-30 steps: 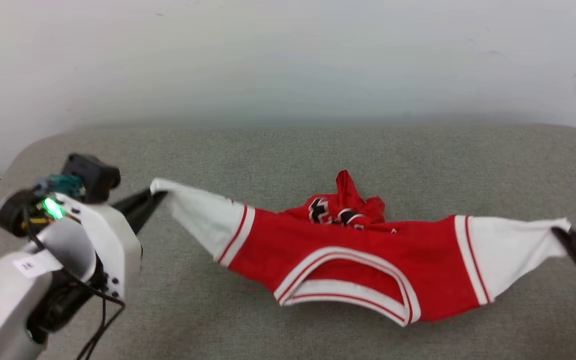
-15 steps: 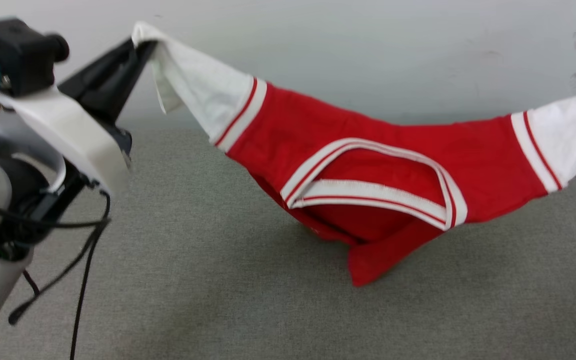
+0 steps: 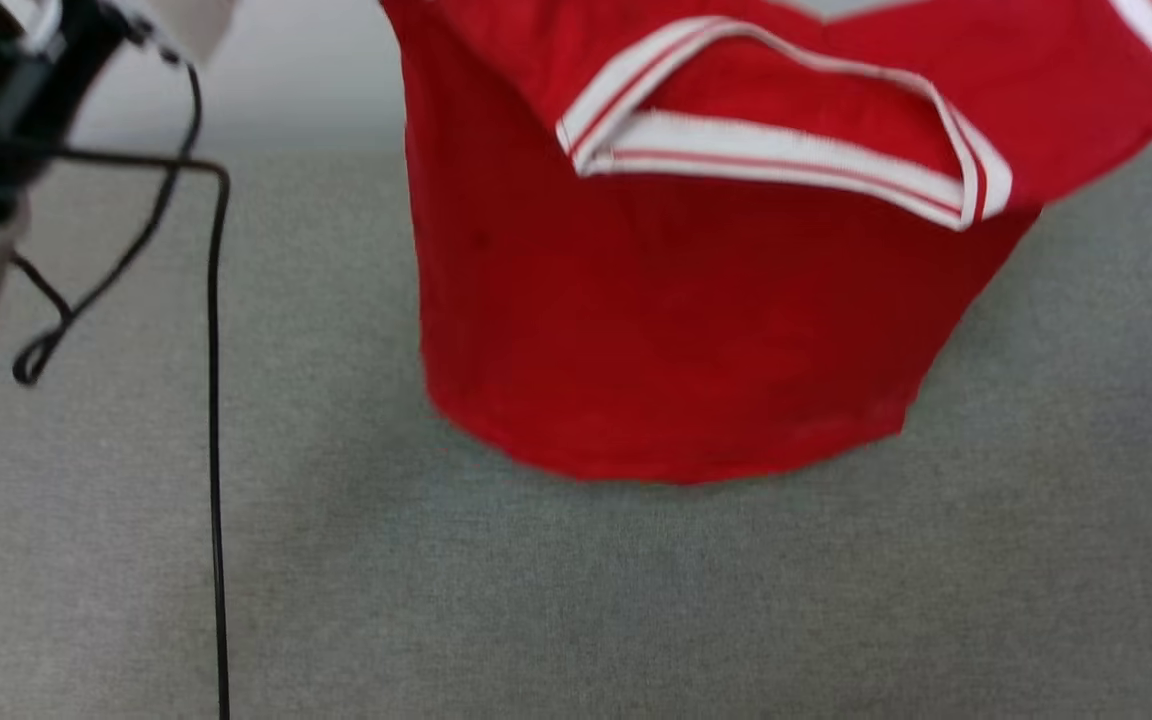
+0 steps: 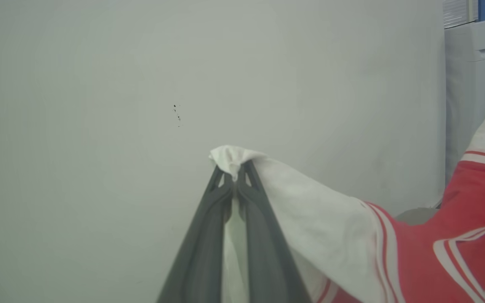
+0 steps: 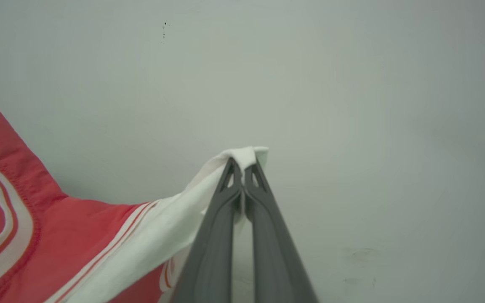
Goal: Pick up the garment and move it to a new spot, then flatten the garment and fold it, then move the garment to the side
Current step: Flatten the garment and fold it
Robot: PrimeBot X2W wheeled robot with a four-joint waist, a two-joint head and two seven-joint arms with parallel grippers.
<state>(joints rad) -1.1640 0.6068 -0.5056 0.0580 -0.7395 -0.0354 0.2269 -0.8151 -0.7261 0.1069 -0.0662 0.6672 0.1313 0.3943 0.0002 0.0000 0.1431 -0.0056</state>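
The garment (image 3: 676, 330), a red T-shirt with a red-and-white striped collar, hangs in the air above the grey table (image 3: 576, 600), its plain red body dropping down with the hem just over the surface. In the left wrist view my left gripper (image 4: 235, 170) is shut on the tip of one white sleeve (image 4: 310, 219). In the right wrist view my right gripper (image 5: 241, 168) is shut on the tip of the other white sleeve (image 5: 171, 235). Both grippers point toward a pale wall, and the garment (image 5: 36, 248) stretches between them.
Part of my left arm with black cables (image 3: 206, 400) hangs at the left of the head view. A pale wall (image 4: 141, 105) stands behind the table, and a white appliance (image 4: 474, 84) shows at the right of the left wrist view.
Both grippers have lifted the garment by its sleeves from the table into the air. Its crumpled body has dropped open and hangs straight. The grippers have risen out of the head view.
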